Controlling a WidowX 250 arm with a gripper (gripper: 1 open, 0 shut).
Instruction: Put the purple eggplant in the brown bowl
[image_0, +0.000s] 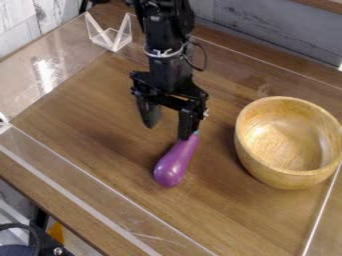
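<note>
The purple eggplant (175, 160) lies on the wooden tabletop, its stem end pointing up toward the arm. My gripper (170, 125) hangs pointing down just above that stem end, jaws open with nothing between them. One black finger (189, 124) stands right over the eggplant's tip; whether it touches is unclear. The brown bowl (287, 141) sits empty to the right of the eggplant, a short gap away.
A clear plastic wall (80, 190) runs around the table's edges. A clear folded stand (110, 32) sits at the back left behind the arm.
</note>
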